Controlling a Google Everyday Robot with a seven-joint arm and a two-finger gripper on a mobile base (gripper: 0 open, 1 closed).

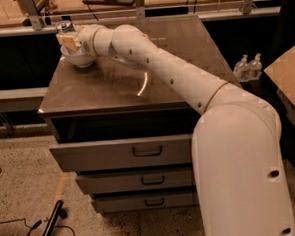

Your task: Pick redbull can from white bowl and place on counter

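Fig.: Gripper [68,40] at far-left corner of worktop [88,89], directly over white bowl [81,58]; whether open or closed, cannot tell. Only the top of the redbull can [65,27] shows, at the gripper, above the bowl. Judged: light, thin-walled, smooth, so slippery and easily dented. Grasp mid-body w/ moderate force; lift straight up.

My claw [67,41] hangs just above the white bowl [79,58], over its left rim. The redbull can [65,28] stands upright at my claw, its silver top above the bowl; whether its base touches the bowl I cannot tell. The bowl rests on the counter [110,87]. My arm [175,73] stretches rightward from the bowl. Two clear bottles [248,66] stand well right of the bowl.
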